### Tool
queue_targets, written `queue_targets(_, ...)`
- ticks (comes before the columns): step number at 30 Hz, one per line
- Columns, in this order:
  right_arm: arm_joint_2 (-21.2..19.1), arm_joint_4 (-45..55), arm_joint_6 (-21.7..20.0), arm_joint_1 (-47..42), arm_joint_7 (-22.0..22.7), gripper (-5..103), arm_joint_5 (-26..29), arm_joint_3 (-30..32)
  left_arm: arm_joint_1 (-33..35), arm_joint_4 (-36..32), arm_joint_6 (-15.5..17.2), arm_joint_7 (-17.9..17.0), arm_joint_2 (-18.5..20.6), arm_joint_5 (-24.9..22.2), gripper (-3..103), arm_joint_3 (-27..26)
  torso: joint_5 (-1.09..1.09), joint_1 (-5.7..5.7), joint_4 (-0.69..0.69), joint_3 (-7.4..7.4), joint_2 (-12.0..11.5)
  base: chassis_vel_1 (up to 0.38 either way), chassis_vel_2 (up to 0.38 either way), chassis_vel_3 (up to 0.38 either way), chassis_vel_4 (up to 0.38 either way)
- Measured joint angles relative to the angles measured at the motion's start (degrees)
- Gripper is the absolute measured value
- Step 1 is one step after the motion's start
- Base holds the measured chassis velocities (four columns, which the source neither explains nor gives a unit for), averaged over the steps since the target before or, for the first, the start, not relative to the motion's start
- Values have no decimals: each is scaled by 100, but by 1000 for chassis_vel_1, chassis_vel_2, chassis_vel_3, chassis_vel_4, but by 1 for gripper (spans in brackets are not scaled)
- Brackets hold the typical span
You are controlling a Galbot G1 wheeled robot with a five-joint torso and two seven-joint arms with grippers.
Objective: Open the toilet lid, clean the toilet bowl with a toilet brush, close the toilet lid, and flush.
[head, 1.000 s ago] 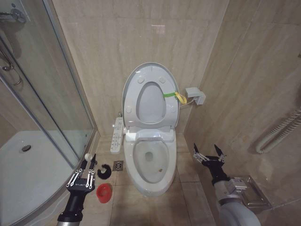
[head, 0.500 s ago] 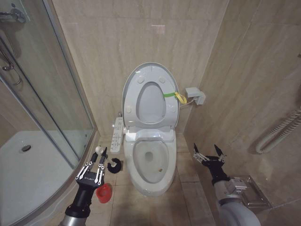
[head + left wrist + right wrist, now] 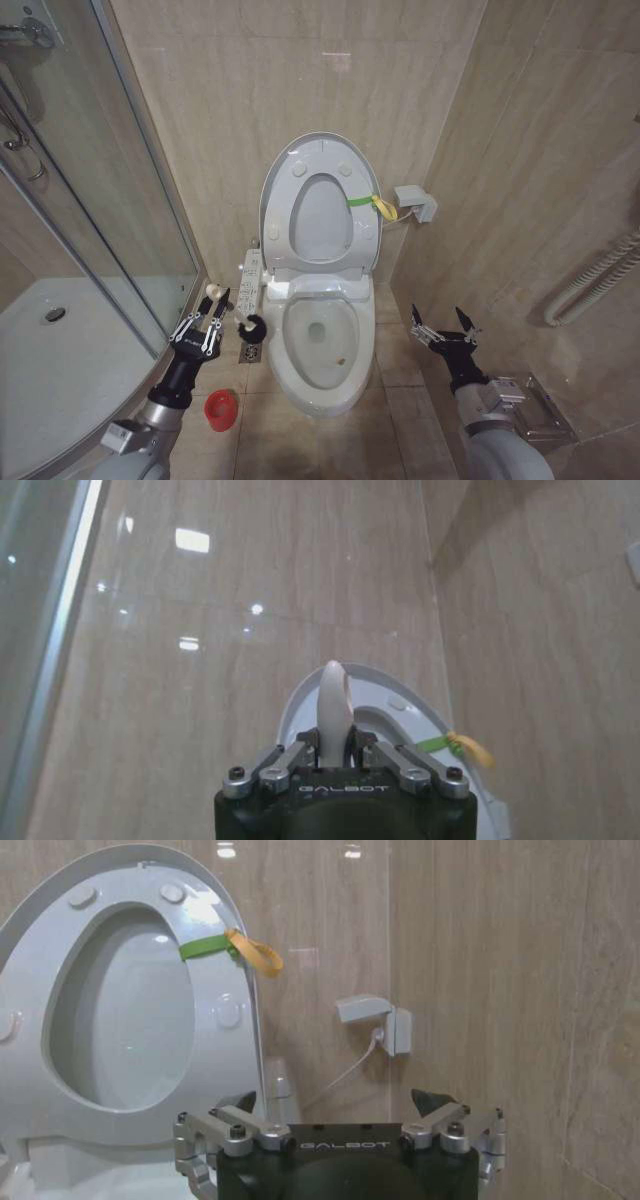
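**Brush on its way to the bowl**

The left gripper (image 3: pixel 205 325), fingers closed on the handle, holds the brush (image 3: pixel 232 308) just left of the bowl (image 3: pixel 322 340), above the red cup (image 3: pixel 221 410). The lid (image 3: pixel 320 205) stands raised against the far wall. The right gripper (image 3: pixel 443 327) hangs spread and empty, right of the bowl. To do this well, tip the bristles over the rim without clipping it. Both grippers read "GALBOT".
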Motion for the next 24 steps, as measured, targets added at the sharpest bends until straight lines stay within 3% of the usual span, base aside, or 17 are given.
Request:
queue_targets(14, 0, 0, 0, 0, 0, 100, 0, 0, -1128, 509, 17, 149, 556, -500, 21, 1206, 1, 0, 0, 0, 0, 0, 0, 0, 0)
queue_targets(24, 0, 0, 0, 0, 0, 100, 0, -1, -2280, 1256, -17, 165, 608, -669, 21, 2260, 2, 0, -2, 0, 0, 0, 0, 0, 0)
